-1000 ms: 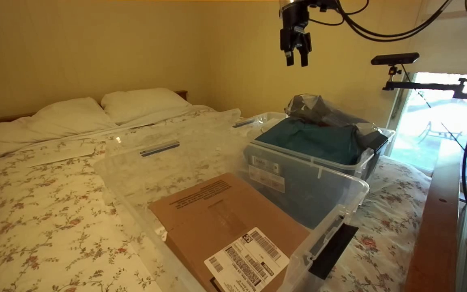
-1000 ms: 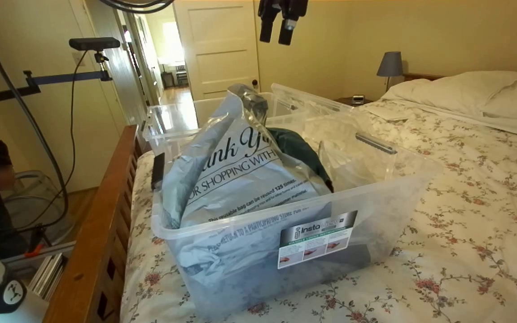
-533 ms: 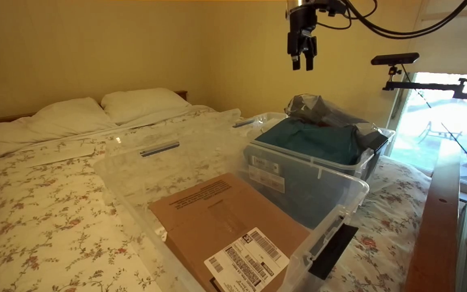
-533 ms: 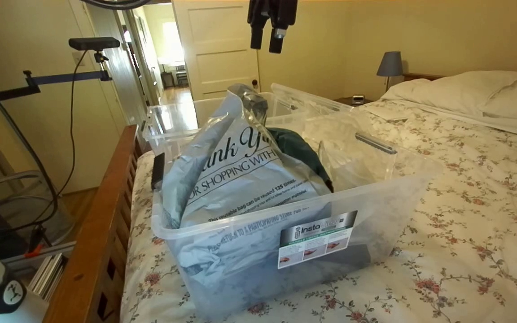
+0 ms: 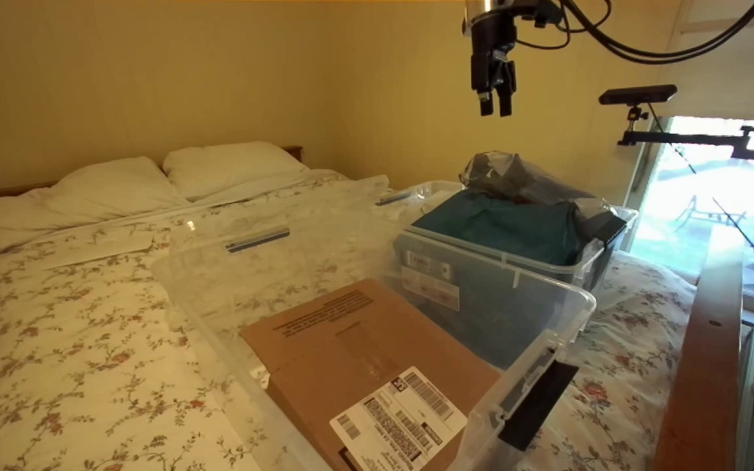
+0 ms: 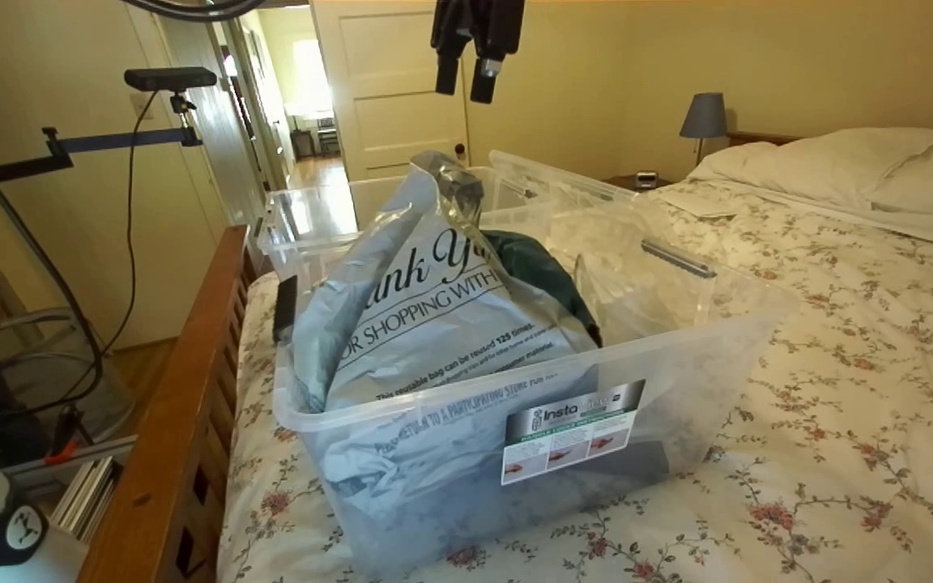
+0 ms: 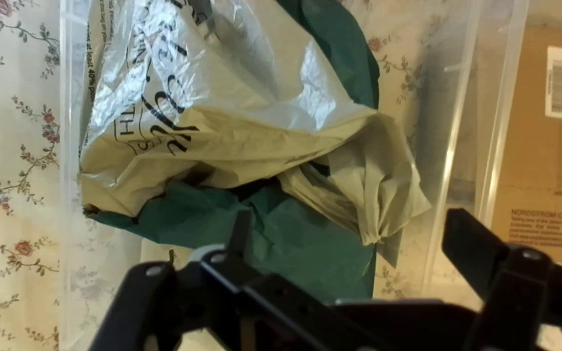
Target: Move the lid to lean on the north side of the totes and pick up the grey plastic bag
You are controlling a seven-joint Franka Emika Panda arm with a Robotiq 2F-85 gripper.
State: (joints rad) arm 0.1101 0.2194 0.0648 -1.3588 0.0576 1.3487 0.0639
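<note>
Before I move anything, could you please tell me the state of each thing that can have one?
Gripper: open, holding nothing.
Grey plastic bag: crumpled, ungrasped.
Cardboard box: looks closed.
Bag's tote: uncovered.
Box's tote: uncovered.
Lid: off both totes, seemingly leaning beside them.
Green item: creased, partly under the bag.
Door: open.
Window blind: partly lowered.
Lamp: looks unlit.

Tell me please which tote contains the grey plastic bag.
The tote beneath the gripper: the grey plastic bag bulges from its top; the other tote holds a brown cardboard box.
</note>
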